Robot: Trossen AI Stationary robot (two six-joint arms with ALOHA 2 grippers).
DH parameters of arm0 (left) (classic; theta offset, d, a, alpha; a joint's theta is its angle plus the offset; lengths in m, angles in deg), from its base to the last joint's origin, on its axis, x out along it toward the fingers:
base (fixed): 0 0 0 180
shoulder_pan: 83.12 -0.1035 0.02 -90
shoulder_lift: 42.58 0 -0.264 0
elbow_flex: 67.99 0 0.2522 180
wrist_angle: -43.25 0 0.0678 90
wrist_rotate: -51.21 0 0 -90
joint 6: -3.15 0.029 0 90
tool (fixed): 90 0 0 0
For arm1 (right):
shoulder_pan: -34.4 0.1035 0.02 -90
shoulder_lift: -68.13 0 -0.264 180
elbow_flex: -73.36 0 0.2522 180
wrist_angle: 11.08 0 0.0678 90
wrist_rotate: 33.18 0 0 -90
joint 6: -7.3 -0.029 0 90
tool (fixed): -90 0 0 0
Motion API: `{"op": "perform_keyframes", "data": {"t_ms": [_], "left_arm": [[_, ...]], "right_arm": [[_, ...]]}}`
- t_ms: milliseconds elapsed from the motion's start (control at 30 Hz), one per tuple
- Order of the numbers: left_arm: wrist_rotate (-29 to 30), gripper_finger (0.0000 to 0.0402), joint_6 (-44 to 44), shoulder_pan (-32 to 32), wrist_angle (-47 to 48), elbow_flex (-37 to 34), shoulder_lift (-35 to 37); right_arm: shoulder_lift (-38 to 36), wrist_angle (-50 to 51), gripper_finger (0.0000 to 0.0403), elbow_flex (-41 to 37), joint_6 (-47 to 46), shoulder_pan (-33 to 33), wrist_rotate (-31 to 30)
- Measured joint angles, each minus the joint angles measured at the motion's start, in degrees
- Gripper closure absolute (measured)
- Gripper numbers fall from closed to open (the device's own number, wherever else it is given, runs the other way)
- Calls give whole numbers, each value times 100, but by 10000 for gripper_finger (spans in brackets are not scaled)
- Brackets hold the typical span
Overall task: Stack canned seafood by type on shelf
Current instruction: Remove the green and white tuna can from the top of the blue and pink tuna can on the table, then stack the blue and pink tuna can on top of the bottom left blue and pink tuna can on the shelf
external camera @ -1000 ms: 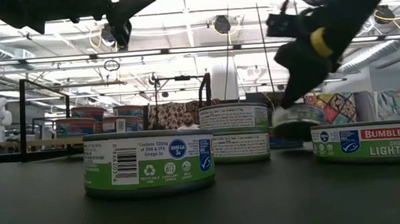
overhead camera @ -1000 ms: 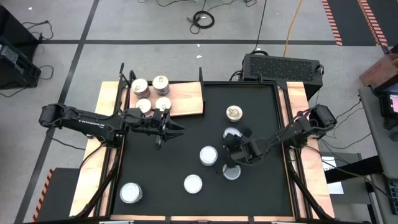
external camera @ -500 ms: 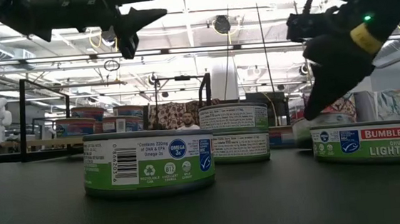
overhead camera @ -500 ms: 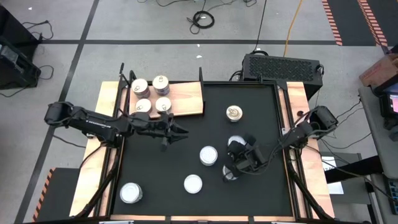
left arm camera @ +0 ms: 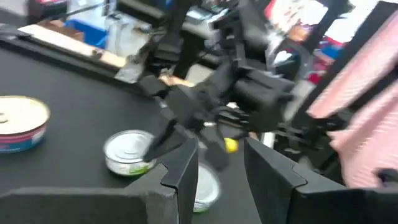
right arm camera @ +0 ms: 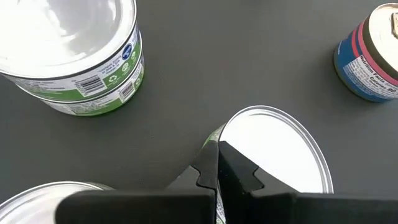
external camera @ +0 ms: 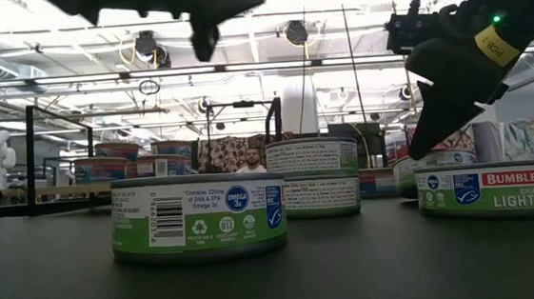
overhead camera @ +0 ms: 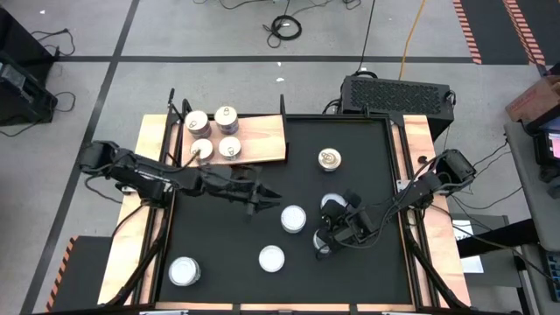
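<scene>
Watching the right gripper [right arm camera: 216,167]: fingers pinched nearly together on a green-label tin [right arm camera: 273,149] rim, we think. Thin grip, so a lift could tip it. Left gripper [overhead camera: 259,197] hovers open and empty; four tins sit on the shelf [overhead camera: 262,136].

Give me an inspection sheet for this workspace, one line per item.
Surface: black mat, wooden side boards.
Job's things: four tins grouped on the shelf; a gold-topped tin and pale-topped tins loose on the mat.
Clutter: nothing seen.
Grippers: left gripper open above the mat, empty; right gripper low at a pale-topped tin, fingers together beside it.
Cables: coiled cable and yellow lead on the floor.
Surroundings: black box behind the table; a person far off in the low view.
</scene>
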Motion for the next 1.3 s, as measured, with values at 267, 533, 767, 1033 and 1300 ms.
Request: {"op": "perform_keyframes", "data": {"t_ms": [267,533,767,1033,1300], "left_arm": [[118,272,26,-90,1194,1994,-1579],[-980,272,1741,-389,3313,3828,-2410],[-1249,272,2212,-1146,2740,3871,-2830],[-2023,272,1255,-2084,1556,3864,-3634],[-2350,272,1085,-2306,1476,3864,-3719]], "right_arm": [[0,4,403,0,7,-26,9],[87,-9,400,0,-41,61,116],[454,83,360,17,-372,101,130],[435,597,285,13,-403,170,269],[18,1218,280,177,-358,353,-243]]}}
